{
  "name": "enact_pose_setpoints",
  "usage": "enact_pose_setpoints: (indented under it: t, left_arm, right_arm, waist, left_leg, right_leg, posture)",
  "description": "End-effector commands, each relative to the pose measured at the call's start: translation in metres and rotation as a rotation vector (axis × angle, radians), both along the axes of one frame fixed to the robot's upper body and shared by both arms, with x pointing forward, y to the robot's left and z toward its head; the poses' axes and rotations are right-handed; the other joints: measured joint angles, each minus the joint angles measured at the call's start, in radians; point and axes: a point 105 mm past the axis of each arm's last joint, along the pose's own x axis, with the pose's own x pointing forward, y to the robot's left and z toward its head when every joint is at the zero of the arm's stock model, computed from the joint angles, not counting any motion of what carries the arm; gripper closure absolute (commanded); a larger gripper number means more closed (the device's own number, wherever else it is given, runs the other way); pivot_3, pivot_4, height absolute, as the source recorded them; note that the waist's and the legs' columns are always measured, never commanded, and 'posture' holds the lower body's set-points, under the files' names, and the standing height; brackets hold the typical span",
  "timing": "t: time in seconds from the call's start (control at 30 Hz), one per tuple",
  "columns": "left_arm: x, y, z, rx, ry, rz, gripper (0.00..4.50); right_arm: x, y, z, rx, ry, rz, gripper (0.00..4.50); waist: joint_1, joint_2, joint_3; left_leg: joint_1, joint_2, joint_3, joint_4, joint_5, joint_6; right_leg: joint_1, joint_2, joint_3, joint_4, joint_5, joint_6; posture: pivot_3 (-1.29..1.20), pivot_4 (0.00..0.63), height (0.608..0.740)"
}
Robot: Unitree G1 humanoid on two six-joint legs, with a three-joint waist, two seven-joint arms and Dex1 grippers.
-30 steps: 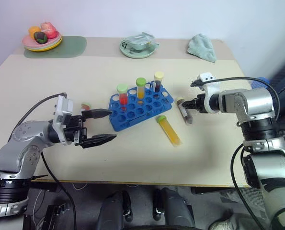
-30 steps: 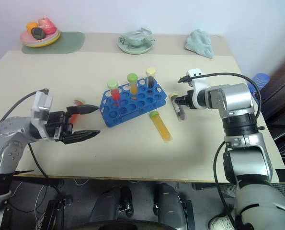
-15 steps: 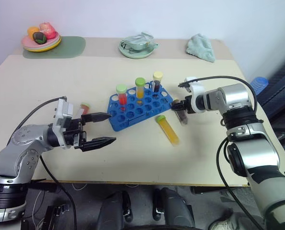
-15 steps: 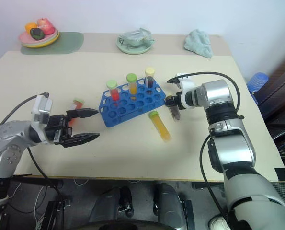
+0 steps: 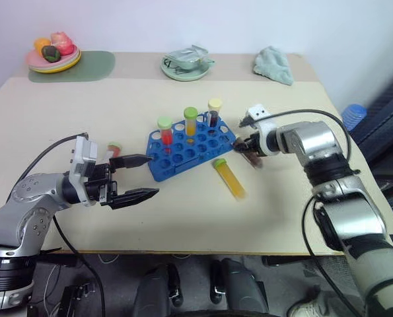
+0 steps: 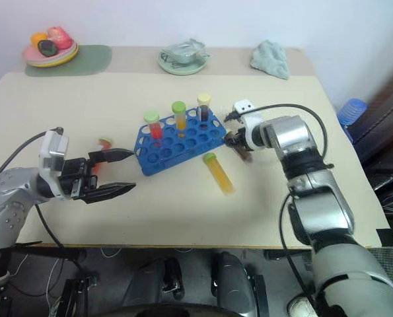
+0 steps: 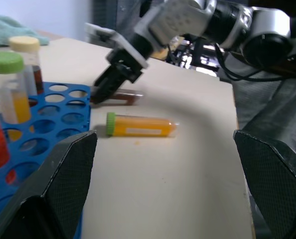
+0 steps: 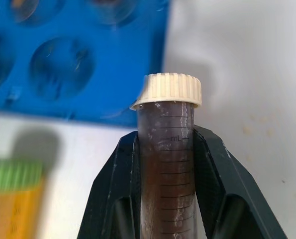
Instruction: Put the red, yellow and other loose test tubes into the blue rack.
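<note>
Beige tabletop [image 5: 183, 218] spreads under a pale wall, and the blue rack [image 5: 191, 148] near its middle serves as landmark.

Far behind and left of the rack, a plate of fruit [image 5: 53, 53] rests on a green mat [image 5: 84, 65]. Left of the rack and nearer the front edge, the left gripper [image 5: 135, 177] hangs level above the table with its two fingers spread wide and nothing between them. Just left of the rack, behind that gripper's upper finger, lies the red tube [image 5: 111, 149] with its green cap.

Three capped tubes stand upright in the rack's back row: one red [image 5: 166, 132], one yellow [image 5: 191, 123], one dark [image 5: 214, 113].

Far behind the rack sits a green dish [image 5: 185, 65] holding crumpled wrapping.

Just in front of the rack's right end, the yellow tube [image 5: 230, 177] lies flat on the table, green cap toward the rack.

Right beside the rack's right end, the right gripper [image 5: 246, 146] has its fingers [image 8: 119, 169] closed on the brown tube [image 8: 168, 149], the pale cap sticking out past the fingertips close to the rack's edge. Whether the tube still touches the table I cannot tell.

Far behind and right of the rack lies a teal cloth [image 5: 273, 64].
</note>
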Motion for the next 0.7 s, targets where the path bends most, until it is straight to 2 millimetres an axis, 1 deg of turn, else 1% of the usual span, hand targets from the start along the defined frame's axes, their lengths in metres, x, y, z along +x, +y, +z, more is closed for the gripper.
enact_pose_setpoints:
  t: [0.03,0.1,0.17,0.23,0.33,0.43,0.5,0.6,0.63,0.7]
  left_arm:
    - [-0.003,0.0,0.008,-0.001,-0.042,0.0,0.0]
    - [-0.003,0.0,0.008,-0.003,-0.042,0.004,0.0]
    - [-0.002,0.0,0.007,-0.006,-0.043,0.007,0.0]
    - [-0.001,0.0,0.006,-0.009,-0.044,0.007,0.0]
    - [0.002,-0.001,0.006,-0.015,-0.048,0.003,0.0]
    - [0.005,-0.002,0.006,-0.023,-0.053,-0.001,0.0]
    - [0.007,-0.002,0.006,-0.027,-0.057,-0.006,0.0]
    - [0.008,-0.004,0.006,-0.037,-0.06,-0.014,0.0]
    - [0.008,-0.004,0.006,-0.037,-0.063,-0.014,0.0]
    - [0.009,-0.003,0.007,-0.037,-0.068,-0.013,0.0]
  right_arm:
    - [-0.013,-0.015,0.024,-0.071,-0.126,0.077,3.67]
    - [-0.024,-0.019,0.037,-0.019,-0.171,0.098,3.67]
    - [-0.026,-0.019,0.053,0.049,-0.268,0.079,3.67]
    - [-0.031,-0.005,0.075,0.191,-0.413,0.103,3.67]
    - [-0.038,0.015,0.094,0.34,-0.572,0.106,3.67]
    - [-0.04,0.038,0.103,0.501,-0.676,0.098,3.67]
    - [-0.038,0.052,0.109,0.678,-0.745,0.075,3.67]
    - [-0.029,0.063,0.109,0.813,-0.812,0.0,3.67]
    - [-0.026,0.066,0.106,0.853,-0.809,-0.016,3.67]
    - [-0.021,0.071,0.1,0.872,-0.846,-0.026,3.67]
  waist:
    - [0.01,0.0,0.0]
    - [0.013,0.0,0.0]
    - [0.009,0.0,0.0]
    - [0.003,0.0,0.0]
    - [0.001,0.0,0.0]
    - [0.005,0.0,0.0]
    - [0.008,0.0,0.0]
    - [0.008,0.0,0.0]
    - [0.009,0.0,0.0]
    - [0.01,0.0,0.0]
  left_leg:
    - [0.0,0.0,0.0,0.0,0.0,0.0]
    - [0.0,0.0,0.0,0.0,-0.001,-0.002]
    - [0.0,0.0,0.0,0.0,-0.002,-0.002]
    - [0.0,0.001,0.0,0.0,-0.001,-0.003]
    - [0.0,0.002,0.0,0.0,0.0,-0.005]
    - [0.0,0.002,0.0,0.0,0.0,-0.005]
    - [0.0,0.002,0.0,0.0,0.0,-0.005]
    - [0.0,0.001,0.0,-0.001,0.0,-0.004]
    - [0.0,0.001,0.0,-0.001,0.001,-0.003]
    - [0.0,0.001,0.0,-0.001,0.001,-0.002]
  right_leg:
    - [0.0,0.0,0.0,0.0,0.0,0.0]
    - [0.0,0.0,0.0,-0.001,0.0,0.0]
    - [0.0,0.0,0.0,-0.001,0.0,0.0]
    - [-0.001,0.0,0.0,-0.001,0.0,0.0]
    - [-0.001,0.001,0.0,0.0,0.0,-0.001]
    - [-0.001,0.002,0.0,0.001,0.0,-0.001]
    - [-0.001,0.002,0.0,0.001,0.0,-0.001]
    - [-0.001,0.004,0.0,0.001,0.0,-0.001]
    - [0.0,0.004,0.0,0.001,0.0,-0.001]
    - [0.0,0.004,0.0,0.001,0.0,-0.001]
  posture:
    - [0.0,0.15,0.74]
    - [0.0,0.15,0.74]
    - [0.0,0.15,0.74]
    - [0.0,0.15,0.74]
    - [0.0,0.15,0.74]
    - [0.0,0.15,0.74]
    - [0.0,0.15,0.74]
    - [0.0,0.15,0.74]
    - [0.0,0.15,0.74]
    - [0.0,0.15,0.74]
